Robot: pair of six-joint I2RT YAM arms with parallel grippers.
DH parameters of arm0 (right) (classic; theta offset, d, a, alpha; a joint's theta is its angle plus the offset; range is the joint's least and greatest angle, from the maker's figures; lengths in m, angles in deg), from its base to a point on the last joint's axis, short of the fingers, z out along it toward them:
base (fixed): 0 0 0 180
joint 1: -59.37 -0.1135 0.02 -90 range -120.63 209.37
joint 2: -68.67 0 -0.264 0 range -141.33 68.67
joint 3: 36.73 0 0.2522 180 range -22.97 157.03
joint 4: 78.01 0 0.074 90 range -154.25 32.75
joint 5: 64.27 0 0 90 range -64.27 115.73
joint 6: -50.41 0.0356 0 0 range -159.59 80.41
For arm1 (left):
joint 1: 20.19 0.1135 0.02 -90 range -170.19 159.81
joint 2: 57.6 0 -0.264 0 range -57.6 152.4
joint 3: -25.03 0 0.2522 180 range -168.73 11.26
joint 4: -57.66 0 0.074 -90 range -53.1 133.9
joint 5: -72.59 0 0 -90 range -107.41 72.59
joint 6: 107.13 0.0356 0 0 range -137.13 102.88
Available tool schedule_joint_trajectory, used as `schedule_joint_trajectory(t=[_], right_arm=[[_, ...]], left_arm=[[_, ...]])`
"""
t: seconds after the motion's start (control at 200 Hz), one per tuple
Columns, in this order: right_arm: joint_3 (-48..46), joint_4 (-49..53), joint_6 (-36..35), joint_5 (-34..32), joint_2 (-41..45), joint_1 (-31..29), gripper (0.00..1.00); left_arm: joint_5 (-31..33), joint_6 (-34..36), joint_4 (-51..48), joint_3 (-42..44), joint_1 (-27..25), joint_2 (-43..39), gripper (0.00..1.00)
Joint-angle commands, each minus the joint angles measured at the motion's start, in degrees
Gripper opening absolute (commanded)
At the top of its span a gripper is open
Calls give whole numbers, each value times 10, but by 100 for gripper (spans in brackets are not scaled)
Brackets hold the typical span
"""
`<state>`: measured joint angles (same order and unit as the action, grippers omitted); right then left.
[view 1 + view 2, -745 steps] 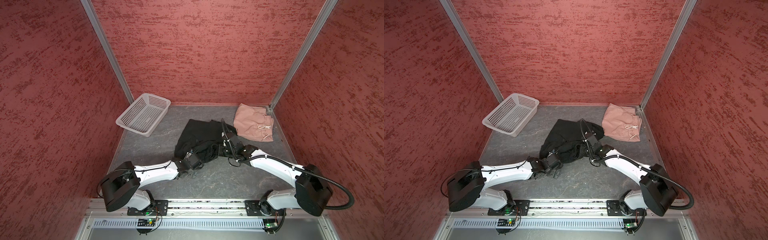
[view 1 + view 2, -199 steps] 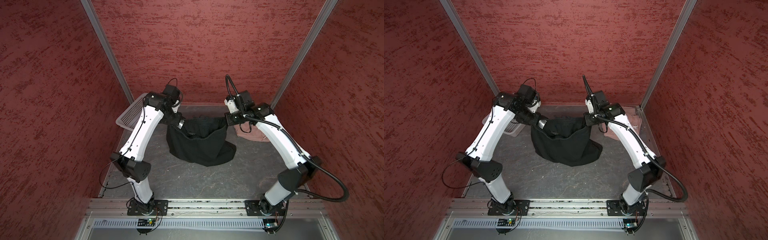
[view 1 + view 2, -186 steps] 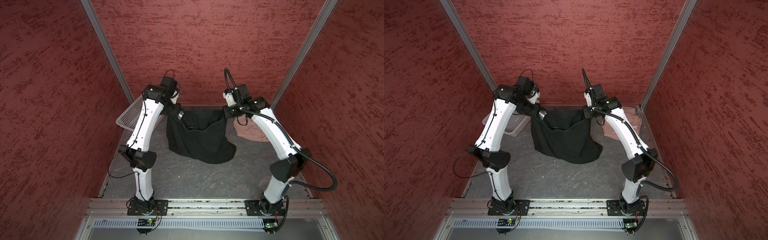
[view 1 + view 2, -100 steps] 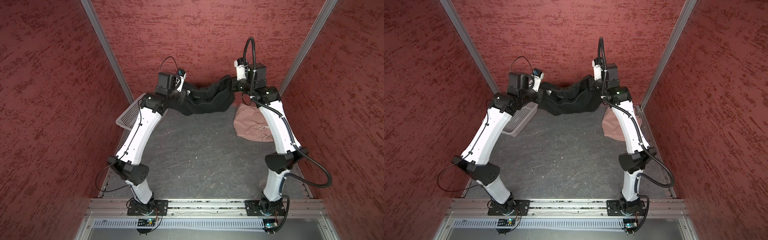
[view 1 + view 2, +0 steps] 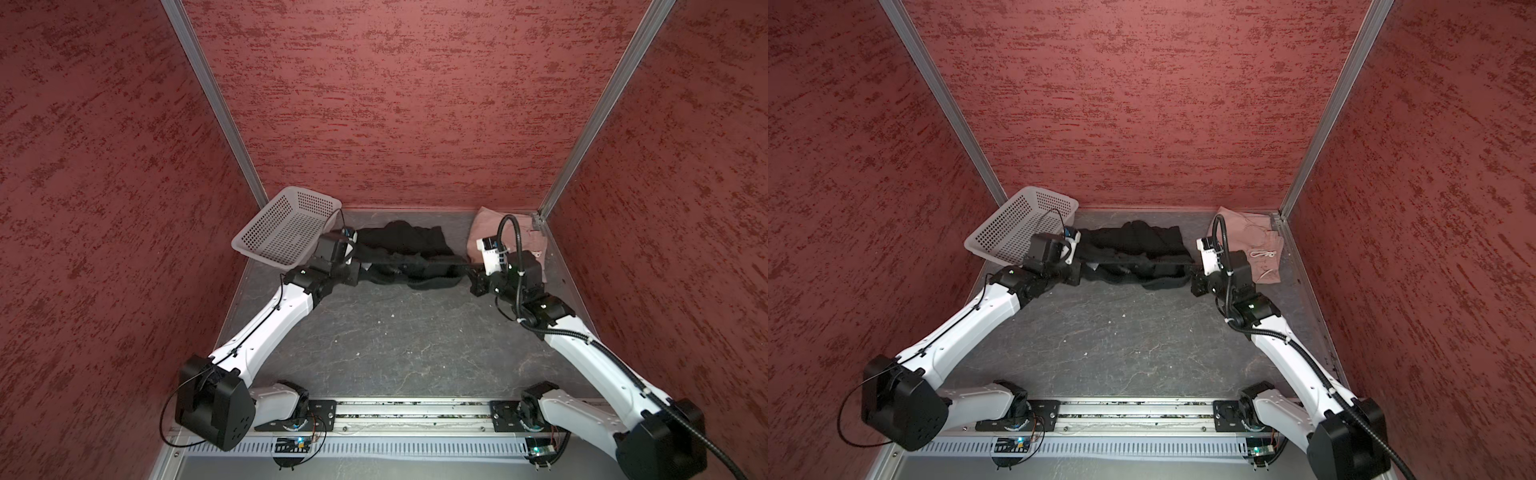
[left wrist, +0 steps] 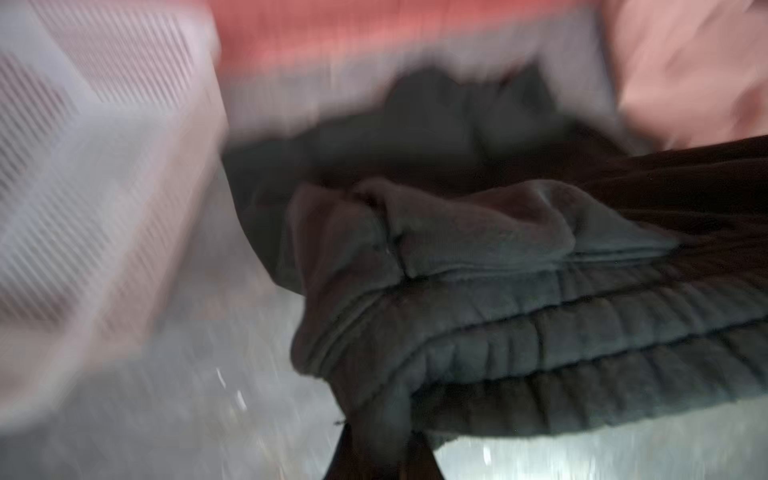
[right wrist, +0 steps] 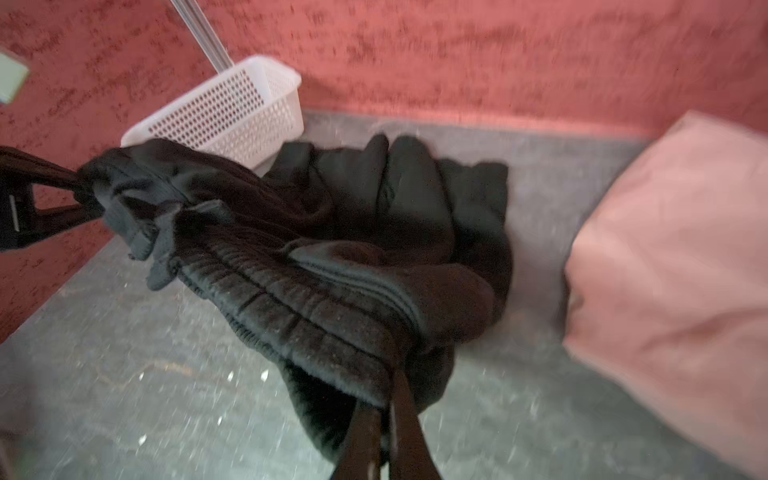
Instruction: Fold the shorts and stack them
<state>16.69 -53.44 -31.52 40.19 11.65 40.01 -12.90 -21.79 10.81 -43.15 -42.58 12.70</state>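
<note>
Judging the black shorts (image 5: 405, 249), sagging at mid-frame, soft, light and limp; holding best at the ribbed waistband ends. Reaching in from lower left, beside the basket (image 5: 286, 232), clamping the left gripper (image 5: 361, 272) tight on one end; from lower right, pinching the right gripper (image 5: 468, 272) closed on the other, beside the pink shorts (image 5: 530, 232).

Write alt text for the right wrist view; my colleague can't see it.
The right gripper is shut on the ribbed waistband of the black shorts, whose other end the left gripper pinches; the legs lie bunched on the grey table. A white basket stands behind them, and the pink shorts lie alongside.
</note>
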Motion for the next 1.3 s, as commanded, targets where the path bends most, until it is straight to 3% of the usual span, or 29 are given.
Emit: schedule_joint_trajectory(t=[0.0, 0.085, 0.135, 0.17, 0.311, 0.386, 0.501, 0.641, 0.756, 0.902, 1.042, 1.127, 1.298], right_arm=[[-26, -2, 81, -20, 94, 10, 5], [-37, 34, 133, 5, 159, 9, 43], [-38, 50, 150, 15, 191, 9, 52], [-37, 65, 154, 14, 209, 9, 56], [-10, 128, 146, -6, 209, 9, 61], [6, 146, 154, -17, 166, 9, 63], [27, 169, 163, -20, 80, 2, 66], [49, 201, 147, -31, 12, -89, 66], [63, 247, 157, -117, -17, -214, 68], [57, 258, 205, -186, -82, -307, 70], [53, 213, 220, -225, -175, -339, 70], [67, 206, 227, -251, -218, -347, 68], [77, 257, 260, -364, -210, -351, 61]], left_arm=[[71, -134, -72, 42, 11, -105, 21], [65, -188, -136, 71, 13, -152, 60], [46, -209, -167, 79, 14, -174, 90], [34, -220, -182, 79, 10, -187, 100], [29, -250, -202, 42, -8, -213, 99], [2, -244, -198, 18, -1, -199, 99], [26, -236, -186, 6, -2, -154, 99], [7, -234, -129, 27, -3, -94, 99], [4, -247, -131, 42, -24, -73, 100], [38, -268, -178, 64, -66, -90, 99], [50, -331, -169, 128, -112, -105, 100], [62, -358, -167, 147, -132, -96, 95], [122, -380, -185, 150, -163, -82, 92]])
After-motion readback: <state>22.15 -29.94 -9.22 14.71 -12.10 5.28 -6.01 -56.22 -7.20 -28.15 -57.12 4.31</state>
